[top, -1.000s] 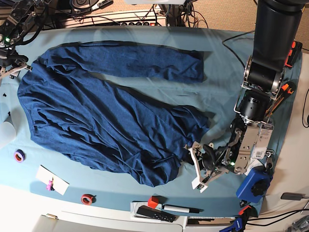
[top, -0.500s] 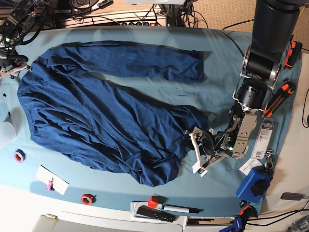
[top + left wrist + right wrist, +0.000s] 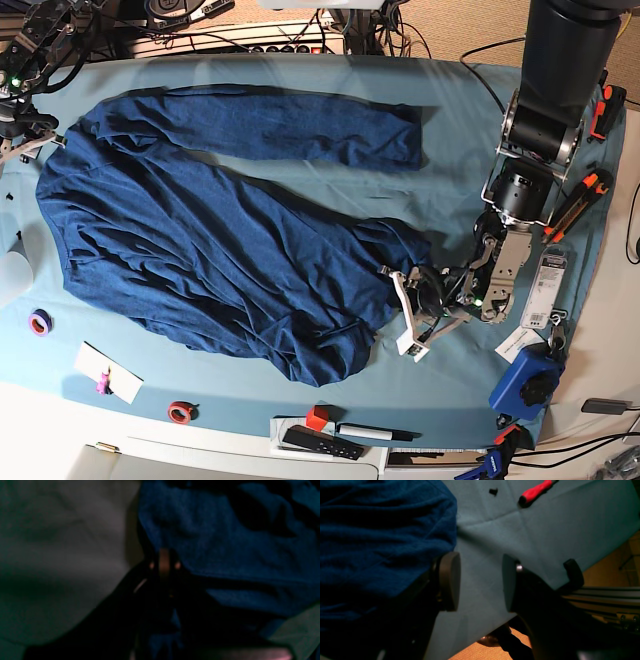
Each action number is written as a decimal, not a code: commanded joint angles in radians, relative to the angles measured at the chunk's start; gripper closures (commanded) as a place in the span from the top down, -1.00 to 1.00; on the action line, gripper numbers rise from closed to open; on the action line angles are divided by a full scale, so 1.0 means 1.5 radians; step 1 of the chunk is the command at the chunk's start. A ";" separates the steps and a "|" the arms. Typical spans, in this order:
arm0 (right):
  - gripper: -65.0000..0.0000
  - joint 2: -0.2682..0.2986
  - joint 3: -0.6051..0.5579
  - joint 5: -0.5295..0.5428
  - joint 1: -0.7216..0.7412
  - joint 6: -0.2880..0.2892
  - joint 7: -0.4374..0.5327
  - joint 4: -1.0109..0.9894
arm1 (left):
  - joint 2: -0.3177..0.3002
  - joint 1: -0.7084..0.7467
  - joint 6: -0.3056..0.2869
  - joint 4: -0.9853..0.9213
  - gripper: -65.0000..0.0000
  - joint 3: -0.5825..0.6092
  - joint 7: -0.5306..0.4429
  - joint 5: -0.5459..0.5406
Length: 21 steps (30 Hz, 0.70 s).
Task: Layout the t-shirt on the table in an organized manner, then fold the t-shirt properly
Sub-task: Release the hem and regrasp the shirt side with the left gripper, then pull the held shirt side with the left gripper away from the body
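The dark navy t-shirt (image 3: 210,240) lies crumpled and slantwise on the teal-draped table (image 3: 450,120), one sleeve stretched along the far side. At the shirt's right edge, my left gripper (image 3: 403,292) is low on the cloth. In the dim left wrist view its fingertips (image 3: 163,562) meet on a fold of the t-shirt (image 3: 225,542). My right gripper (image 3: 478,580) stands open over bare table cloth (image 3: 545,530), its left pad (image 3: 448,580) beside the t-shirt (image 3: 382,535) at the table's edge. In the base view the right arm (image 3: 30,70) sits at the far left corner.
A red-handled tool (image 3: 536,491) lies on the cloth near my right gripper. Tape rolls (image 3: 40,322) (image 3: 181,411), a white card (image 3: 108,372), a remote and marker (image 3: 320,440) line the front edge. A blue clamp (image 3: 527,380) and orange-handled tools (image 3: 590,195) crowd the right side.
My left gripper moved toward the far side along the shirt's right edge and went from open to shut on the fabric. The right arm has not moved.
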 commanded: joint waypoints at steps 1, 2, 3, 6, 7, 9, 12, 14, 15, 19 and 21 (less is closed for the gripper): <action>-0.17 0.015 0.005 -0.001 0.002 -0.003 0.015 0.012 | 0.000 -0.019 -0.010 0.008 -1.00 -0.001 -0.002 -0.003; -0.17 0.015 0.005 -0.001 0.002 -0.003 0.015 0.012 | 0.000 -0.020 -0.019 0.008 -1.00 -0.001 -0.002 -0.003; -0.17 0.015 0.005 -0.001 0.002 -0.003 0.015 0.012 | 0.000 -0.022 -0.019 0.008 -1.00 -0.001 -0.001 -0.003; -0.17 0.015 0.005 -0.001 0.002 -0.003 0.014 0.012 | -0.002 -0.033 -0.036 0.014 -1.00 -0.002 0.000 -0.009; -0.17 0.015 0.005 -0.001 0.002 -0.003 0.014 0.012 | -0.005 -0.039 -0.036 0.020 -1.00 -0.002 0.005 -0.019; -0.17 0.015 0.005 -0.001 0.002 -0.003 0.014 0.012 | -0.012 -0.055 -0.036 0.035 -1.00 -0.002 0.021 -0.050; -0.17 0.015 0.005 -0.001 0.002 -0.003 0.014 0.012 | -0.023 -0.086 -0.061 0.050 -1.00 -0.002 0.068 -0.105; -0.17 0.015 0.005 -0.001 0.002 -0.003 0.014 0.012 | -0.030 -0.104 -0.096 0.052 -1.00 -0.002 0.107 -0.155; -0.17 0.015 0.005 -0.001 0.002 -0.003 0.014 0.012 | -0.034 -0.112 -0.114 0.052 -1.00 -0.002 0.126 -0.186; -0.17 0.015 0.005 -0.001 0.002 -0.003 0.014 0.012 | -0.047 -0.125 -0.186 0.052 -1.00 -0.002 0.216 -0.354; -0.17 0.015 0.005 -0.001 0.002 -0.003 0.014 0.012 | -0.052 -0.125 -0.186 0.052 -1.00 -0.002 0.281 -0.464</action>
